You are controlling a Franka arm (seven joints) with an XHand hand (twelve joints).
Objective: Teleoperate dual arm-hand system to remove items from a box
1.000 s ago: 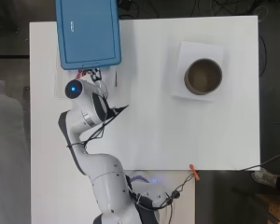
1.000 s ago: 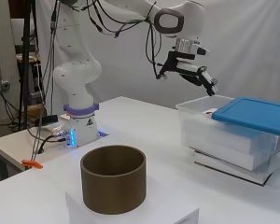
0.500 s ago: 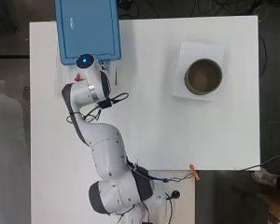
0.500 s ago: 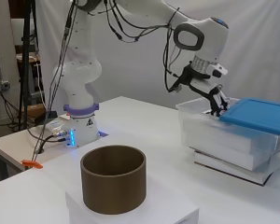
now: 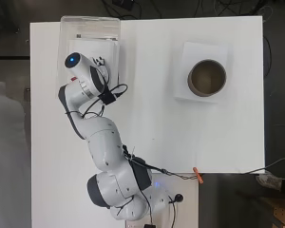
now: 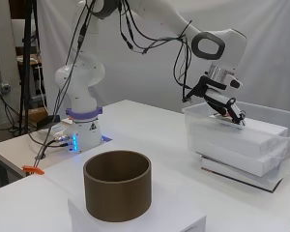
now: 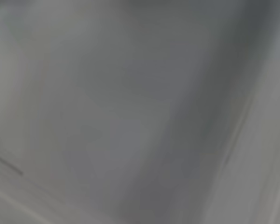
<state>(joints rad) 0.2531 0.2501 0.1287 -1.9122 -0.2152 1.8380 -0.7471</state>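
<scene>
A clear plastic box (image 5: 90, 20) stands open at the table's far left corner, with no lid on it. In the side view the box (image 6: 198, 123) holds stacked flat white packages (image 6: 246, 142). My hand (image 6: 225, 105) reaches down into the box, and its fingers (image 6: 234, 115) are stretched out and rest on the top white package. From overhead the wrist covers only part of the hand, and only a white package (image 5: 96, 36) shows beyond it. The wrist view is a grey blur with nothing recognisable.
A brown cylindrical container (image 5: 206, 77) (image 6: 117, 191) sits on a white pad (image 5: 192, 92) at the right. An orange clip (image 5: 197, 174) lies at the table's near edge by the cables. The arm's base (image 6: 82, 133) glows blue.
The blue lid that covered the box is gone from view. The hand has dropped from above the box's near edge into the open box onto the white packages.
</scene>
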